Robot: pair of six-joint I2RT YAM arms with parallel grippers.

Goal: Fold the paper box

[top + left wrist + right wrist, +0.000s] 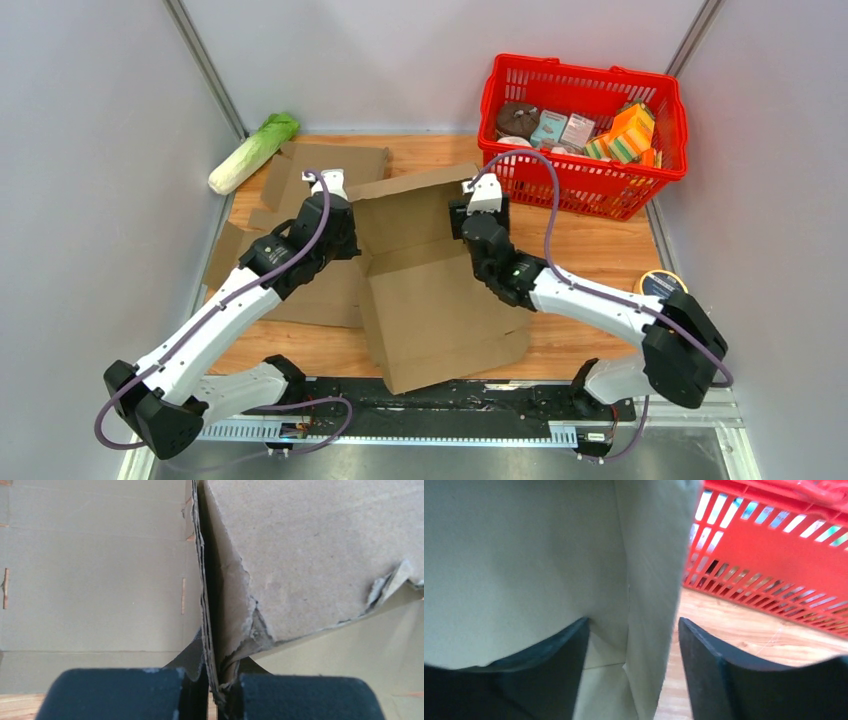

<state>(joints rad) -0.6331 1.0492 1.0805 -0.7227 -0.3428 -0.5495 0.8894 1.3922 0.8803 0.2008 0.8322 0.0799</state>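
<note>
The paper box (440,300) is brown cardboard, lying half opened in the middle of the table with its back flap raised. My left gripper (348,232) is at the box's left back corner. In the left wrist view it (220,690) is shut on a torn, layered cardboard edge (205,605) that stands upright between the pads. My right gripper (468,225) is at the right end of the raised flap. In the right wrist view it (633,625) is open and straddles the pale cardboard wall (649,580), with a gap to the right finger (724,680).
A red basket (585,130) with several packaged goods stands at the back right, close behind the right gripper (774,545). Flat cardboard sheets (320,165) lie at the left, a cabbage (255,150) at the back left, and a round yellow-rimmed item (660,283) at the right edge.
</note>
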